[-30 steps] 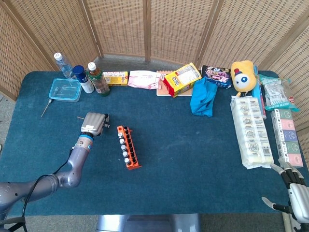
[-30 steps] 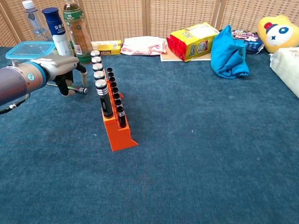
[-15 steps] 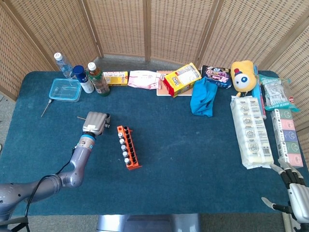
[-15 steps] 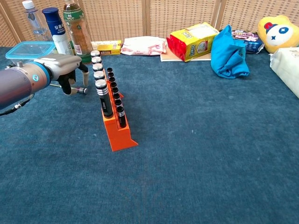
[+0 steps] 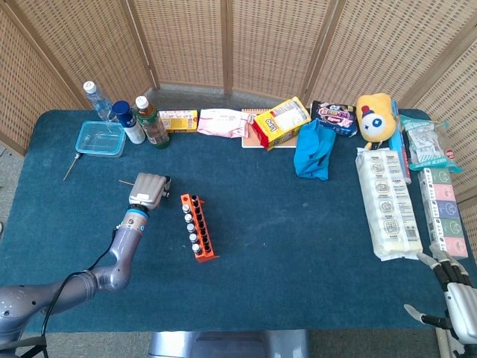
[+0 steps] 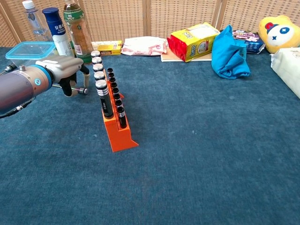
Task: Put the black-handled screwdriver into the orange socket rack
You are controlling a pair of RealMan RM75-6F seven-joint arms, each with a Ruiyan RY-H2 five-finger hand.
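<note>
The black-handled screwdriver [image 6: 79,90] lies flat on the blue cloth just left of the orange socket rack [image 6: 116,123]. Its thin shaft [image 5: 124,182] pokes out to the left. My left hand [image 6: 63,69] hovers right over the handle, fingers curled down on either side of it. Whether they clamp the handle is hidden. In the head view the left hand [image 5: 147,191] covers the handle, beside the orange socket rack [image 5: 200,231]. The rack stands upright with several black sockets in two rows. My right hand [image 5: 456,292] rests at the table's near right corner, fingers apart, holding nothing.
Bottles [image 5: 153,123] and a clear blue box [image 5: 100,138] stand at the far left. A loose metal tool [image 5: 71,167] lies near the left edge. Snack packs [image 5: 282,123], a blue cloth [image 5: 313,151], a yellow plush [image 5: 375,115] and long packets [image 5: 387,201] line the back and right.
My left hand has shifted slightly right toward the rack, staying over the handle. The screwdriver has not moved on the cloth. The right hand is still.
</note>
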